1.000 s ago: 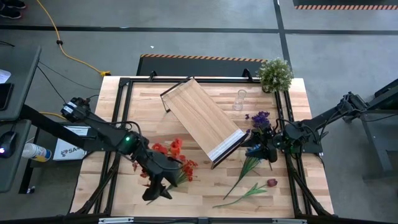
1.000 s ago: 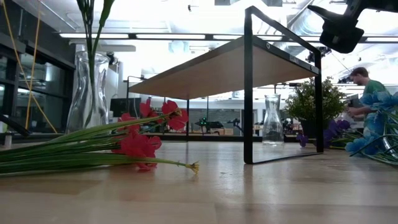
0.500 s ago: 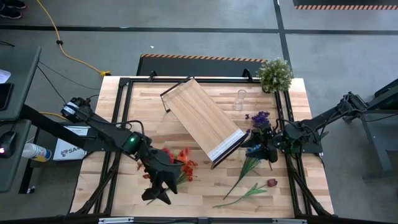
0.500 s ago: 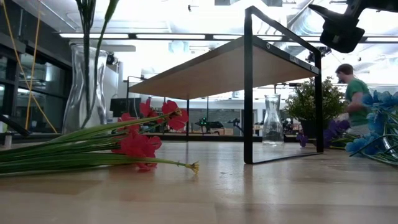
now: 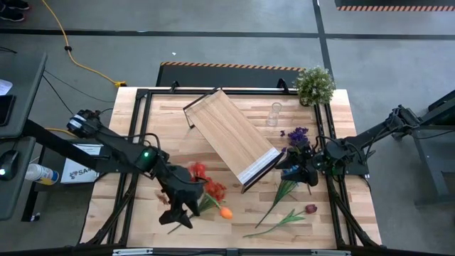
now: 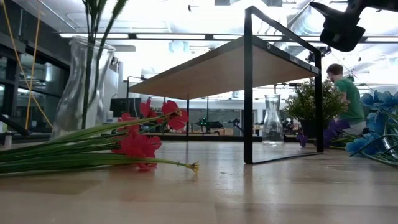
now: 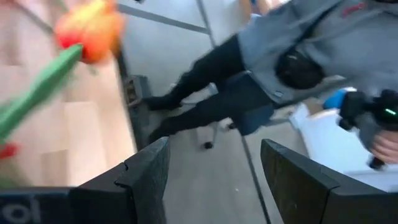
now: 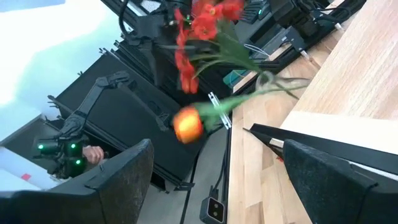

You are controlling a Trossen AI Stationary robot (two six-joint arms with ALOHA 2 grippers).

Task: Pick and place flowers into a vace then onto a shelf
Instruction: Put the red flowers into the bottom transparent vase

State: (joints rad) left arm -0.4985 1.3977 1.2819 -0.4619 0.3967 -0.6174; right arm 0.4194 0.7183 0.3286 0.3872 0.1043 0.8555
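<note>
While left gripper part open, empty | right gripper spread wide, empty

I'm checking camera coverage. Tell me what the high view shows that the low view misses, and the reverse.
Only the high view: the orange bloom and the dark red flower. Only the low view: a person in a green top in the room behind, and a tall tilted glass vase with stems in it. Both: the shelf, the red flowers and the potted plant.
</note>
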